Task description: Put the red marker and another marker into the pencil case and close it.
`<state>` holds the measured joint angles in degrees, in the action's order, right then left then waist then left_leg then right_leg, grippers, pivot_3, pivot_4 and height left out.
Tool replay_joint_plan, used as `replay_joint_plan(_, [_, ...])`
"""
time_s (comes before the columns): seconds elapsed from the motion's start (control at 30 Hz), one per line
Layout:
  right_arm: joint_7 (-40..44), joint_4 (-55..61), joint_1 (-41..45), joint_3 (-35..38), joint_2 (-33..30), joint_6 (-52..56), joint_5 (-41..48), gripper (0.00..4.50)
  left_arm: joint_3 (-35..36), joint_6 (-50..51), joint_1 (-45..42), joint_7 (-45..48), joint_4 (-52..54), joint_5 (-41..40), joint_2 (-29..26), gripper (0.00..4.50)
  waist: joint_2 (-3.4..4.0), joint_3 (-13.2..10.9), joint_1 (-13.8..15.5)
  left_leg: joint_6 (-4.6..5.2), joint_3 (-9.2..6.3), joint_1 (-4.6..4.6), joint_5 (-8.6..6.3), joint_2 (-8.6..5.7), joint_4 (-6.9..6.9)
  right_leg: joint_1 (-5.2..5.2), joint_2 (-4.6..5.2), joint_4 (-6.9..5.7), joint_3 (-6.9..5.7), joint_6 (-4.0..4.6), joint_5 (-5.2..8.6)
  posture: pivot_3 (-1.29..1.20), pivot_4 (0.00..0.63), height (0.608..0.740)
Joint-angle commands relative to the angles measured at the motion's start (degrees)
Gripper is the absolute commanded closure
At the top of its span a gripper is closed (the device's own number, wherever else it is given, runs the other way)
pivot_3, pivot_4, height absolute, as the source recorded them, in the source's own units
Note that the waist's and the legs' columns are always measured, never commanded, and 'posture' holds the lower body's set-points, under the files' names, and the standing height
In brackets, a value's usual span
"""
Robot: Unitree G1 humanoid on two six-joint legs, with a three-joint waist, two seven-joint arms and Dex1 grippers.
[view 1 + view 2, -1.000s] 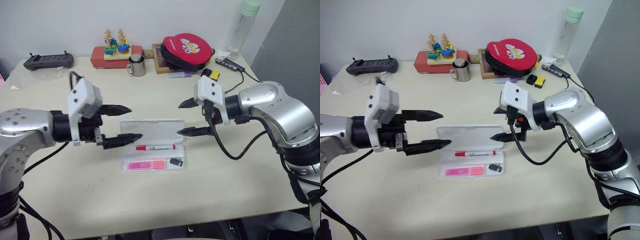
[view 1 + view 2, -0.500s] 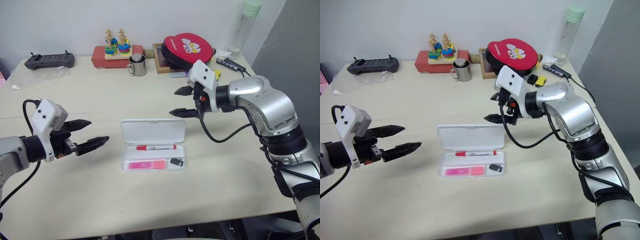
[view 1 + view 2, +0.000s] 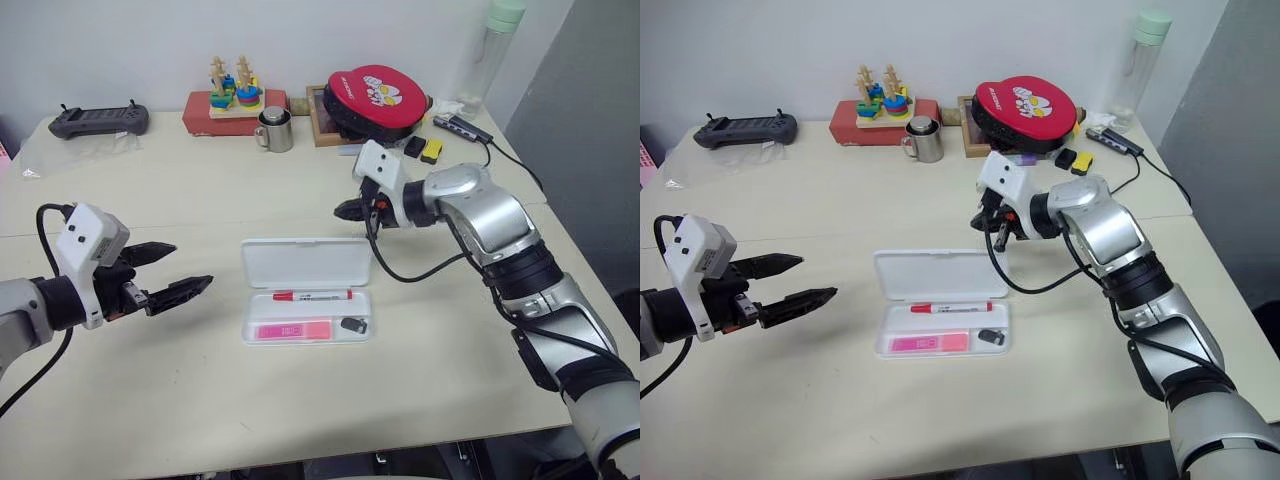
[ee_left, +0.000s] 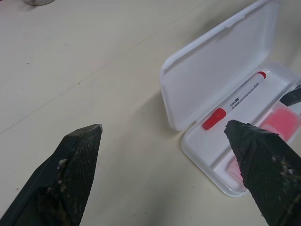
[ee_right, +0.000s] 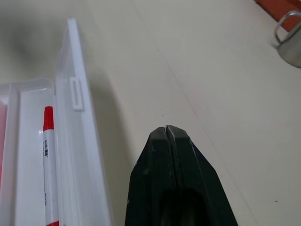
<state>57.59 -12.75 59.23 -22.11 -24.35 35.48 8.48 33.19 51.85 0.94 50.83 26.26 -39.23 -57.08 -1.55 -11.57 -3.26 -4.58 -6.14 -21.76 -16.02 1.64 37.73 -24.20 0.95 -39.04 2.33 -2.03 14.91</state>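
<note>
The white rectangular plastic pencil case (image 3: 306, 290) lay open; at its nine o'clock the left gripper (image 3: 176, 270) gaped empty, at one o'clock the right gripper (image 3: 342, 210) was pinched closed on nothing.

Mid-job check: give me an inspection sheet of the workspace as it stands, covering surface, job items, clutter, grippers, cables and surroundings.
Surface: cream table, bare near the front.
Job's things: pencil case open, lid standing up, tilted back; red marker and pink highlighter both lie in its tray, beside a small black object. Lid not yet closed.
Clutter: along the far edge, a black controller, stacking toy on a red box, metal mug, red round pouch, clear bottle.
Grippers: left gripper open, empty, left of the case; right gripper shut, empty, just behind the lid's far right corner.
Cables: black cable loops under the right arm.
Surroundings: pale wall behind; grey wall at the right, dark floor with items beyond the front edge.
</note>
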Motion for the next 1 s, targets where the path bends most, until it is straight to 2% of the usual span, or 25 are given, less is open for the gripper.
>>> replay_joint_plan(0.03, [3.5, 2.6, -0.2, -0.5, -1.0, -0.7, -0.1, 4.48, 1.6, -0.8, 1.2, 1.7, 1.3, -0.8, -1.2, 0.0, 0.0, 0.0, 0.0, 0.0, 0.0, 0.0, 0.0, 0.0, 0.0, 0.0, 0.0, 0.0, 0.0, 0.0, 0.0, 0.0, 0.15, 0.74])
replay_joint_plan(0.67, [11.1, 11.2, -3.5, -3.2, -3.8, 2.9, -0.8, 4.48, -5.6, -5.4, 0.9, 7.3, -0.5, 1.6, -4.4, 0.0, 0.03, 0.0, 0.0, 0.0, -0.01, 0.01, 0.0, 0.0, 0.01, 0.01, -0.01, 0.0, -0.01, 0.0, 0.0, 0.0, 0.15, 0.74])
replay_joint_plan(1.0, [9.9, 17.1, -5.0, -4.6, -0.9, 7.9, 0.9, 4.48, -10.4, -6.9, -2.8, 5.6, -2.2, 2.7, -3.3, 0.0, 0.04, 0.0, 0.0, 0.0, -0.02, 0.01, 0.0, 0.0, 0.02, 0.0, -0.01, -0.01, -0.02, 0.0, 0.0, 0.0, 0.15, 0.74])
